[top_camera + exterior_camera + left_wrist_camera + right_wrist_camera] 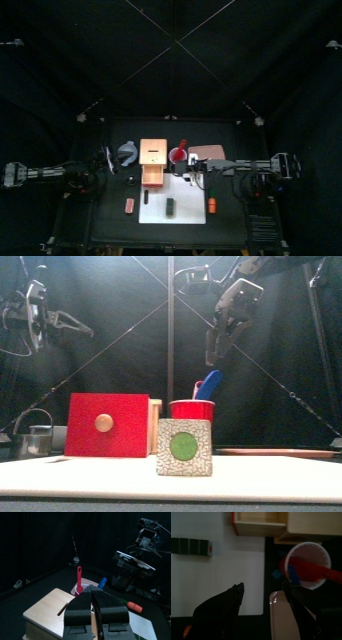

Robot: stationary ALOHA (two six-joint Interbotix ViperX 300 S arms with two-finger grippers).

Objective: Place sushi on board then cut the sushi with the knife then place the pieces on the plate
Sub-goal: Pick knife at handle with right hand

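Right wrist view: we see the right gripper (263, 588) wide open and empty over the white board (218, 582); left wrist view: the left gripper (93, 597) closed on nothing

My left arm (47, 174) and right arm (267, 165) are black and jointed; my right gripper (213, 356) shows a grey shell, its jaws black inside

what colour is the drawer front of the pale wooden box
The drawer front is red; the front view shows it best.

Right pincer (263, 588) gapes; left pincer (91, 594) (raised) closed.
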